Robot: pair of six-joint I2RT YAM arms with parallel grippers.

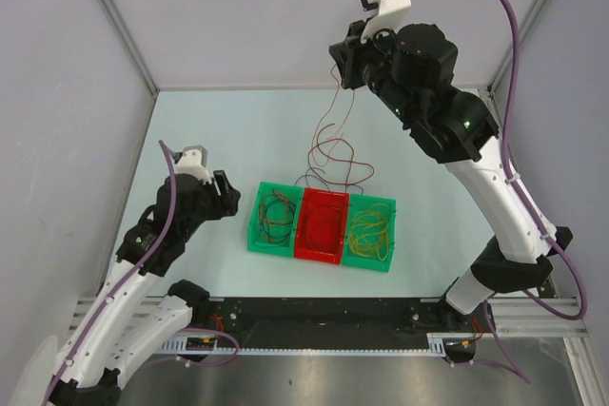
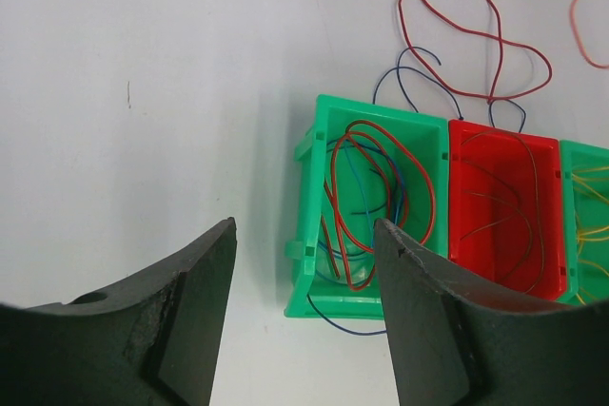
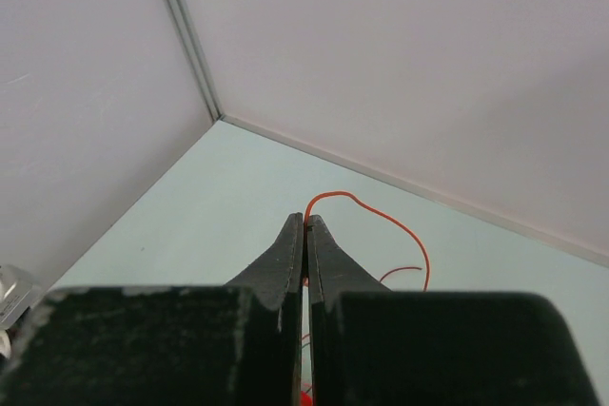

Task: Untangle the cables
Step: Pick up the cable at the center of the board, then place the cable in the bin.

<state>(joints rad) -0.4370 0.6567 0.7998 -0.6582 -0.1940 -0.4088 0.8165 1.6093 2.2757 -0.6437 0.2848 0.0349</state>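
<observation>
Right claw (image 3: 306, 221) is clamping a red cable (image 3: 383, 216), holding it high over the worktop's (image 1: 219, 130) far edge, likely to draw it from the tangle (image 1: 333, 154) behind the bins (image 1: 322, 195); left claw (image 2: 304, 235) is hovering apart, empty.

Three small plastic bins stand touching in a row on the pale table (image 1: 219, 130). The green bin (image 2: 314, 199) sits just ahead of the left gripper (image 2: 304, 227), slightly to its right. The red bin (image 2: 457, 199) is next beyond it, and the second green bin (image 2: 568, 225) is farthest. From the right gripper (image 3: 306, 221), you face white walls (image 3: 409, 54) meeting at a metal corner strip (image 3: 183, 40) ahead and left.
</observation>
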